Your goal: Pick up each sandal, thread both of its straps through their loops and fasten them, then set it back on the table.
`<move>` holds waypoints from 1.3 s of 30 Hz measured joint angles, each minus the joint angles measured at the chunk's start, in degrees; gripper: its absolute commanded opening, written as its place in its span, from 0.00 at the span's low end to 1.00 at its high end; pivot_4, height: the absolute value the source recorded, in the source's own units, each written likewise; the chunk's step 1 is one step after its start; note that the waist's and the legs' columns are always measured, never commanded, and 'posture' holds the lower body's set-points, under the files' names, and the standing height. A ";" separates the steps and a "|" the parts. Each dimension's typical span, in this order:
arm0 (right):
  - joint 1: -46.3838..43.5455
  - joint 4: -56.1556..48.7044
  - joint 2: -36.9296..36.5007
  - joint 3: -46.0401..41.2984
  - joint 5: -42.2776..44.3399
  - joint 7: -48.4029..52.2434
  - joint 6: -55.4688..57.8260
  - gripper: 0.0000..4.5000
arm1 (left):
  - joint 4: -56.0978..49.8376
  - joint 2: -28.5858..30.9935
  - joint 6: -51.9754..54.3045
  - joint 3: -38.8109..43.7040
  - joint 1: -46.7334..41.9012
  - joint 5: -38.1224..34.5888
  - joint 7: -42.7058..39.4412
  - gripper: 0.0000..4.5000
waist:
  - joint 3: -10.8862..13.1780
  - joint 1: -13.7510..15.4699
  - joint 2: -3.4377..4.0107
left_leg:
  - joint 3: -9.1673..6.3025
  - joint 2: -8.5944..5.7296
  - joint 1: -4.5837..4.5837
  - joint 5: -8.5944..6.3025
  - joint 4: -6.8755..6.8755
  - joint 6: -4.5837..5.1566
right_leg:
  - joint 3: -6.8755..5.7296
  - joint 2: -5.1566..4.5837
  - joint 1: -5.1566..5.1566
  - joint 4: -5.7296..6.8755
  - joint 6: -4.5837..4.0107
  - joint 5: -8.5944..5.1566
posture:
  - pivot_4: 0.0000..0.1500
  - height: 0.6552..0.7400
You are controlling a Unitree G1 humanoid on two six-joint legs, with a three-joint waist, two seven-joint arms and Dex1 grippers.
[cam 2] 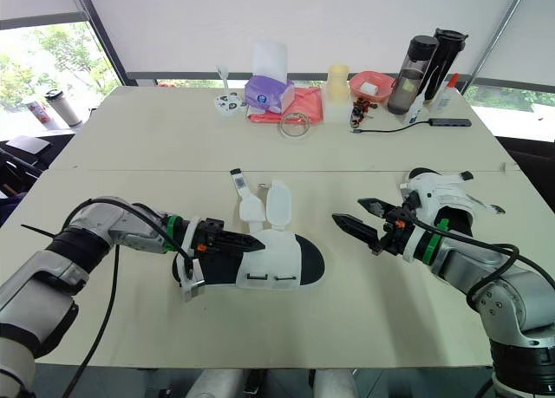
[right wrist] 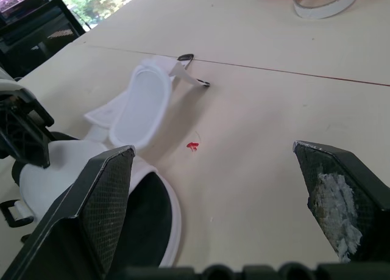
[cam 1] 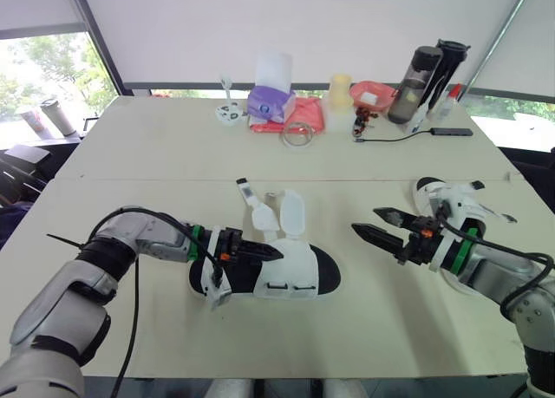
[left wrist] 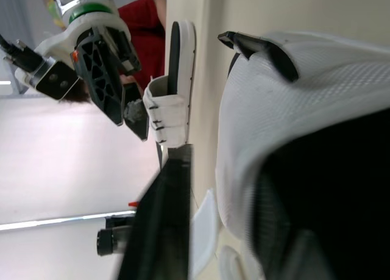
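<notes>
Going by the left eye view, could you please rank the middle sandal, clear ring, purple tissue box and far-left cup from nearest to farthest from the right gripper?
From the right gripper:
1. The sandal, just to its left, mid-table.
2. The clear ring, far side, centre.
3. The tissue box, just behind the ring.
4. The cup, far left, by the window.

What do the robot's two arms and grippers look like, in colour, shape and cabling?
Both arms are silver-grey shells with black joints, a green ring at each wrist and loose black cables. The left gripper and right gripper each have two black, tapered, latticed fingers with small orange marks.
</notes>
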 measured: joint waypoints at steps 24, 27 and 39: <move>0.55 -3.29 -9.63 8.65 -5.61 11.83 -1.56 1.00 | -5.15 11.04 6.79 4.40 13.76 -24.19 -15.53 0.99 | -0.04 -0.06 0.07 | -0.01 0.08 0.04 -0.01 -0.01 -0.01 | 0.02 -0.07 0.00 -0.01 -0.03 0.00 | 1.00 1.00; 0.67 -3.23 -9.74 10.21 -7.24 14.03 -3.05 0.88 | -9.16 13.00 11.49 6.05 19.30 -31.26 -19.00 1.00 | -0.03 -0.07 0.07 | -0.01 0.08 0.04 -0.01 0.01 -0.02 | 0.02 -0.09 0.01 -0.03 -0.04 0.00 | 1.00 1.00; -2.07 -0.03 -9.13 18.84 -18.52 22.29 -16.15 0.01 | -33.49 16.21 60.18 17.63 37.72 -74.32 -38.41 1.00 | 0.01 -0.37 0.19 | -0.05 0.19 0.08 -0.01 0.01 -0.03 | 0.02 0.01 -0.01 -0.04 -0.27 -0.12 | 1.00 1.00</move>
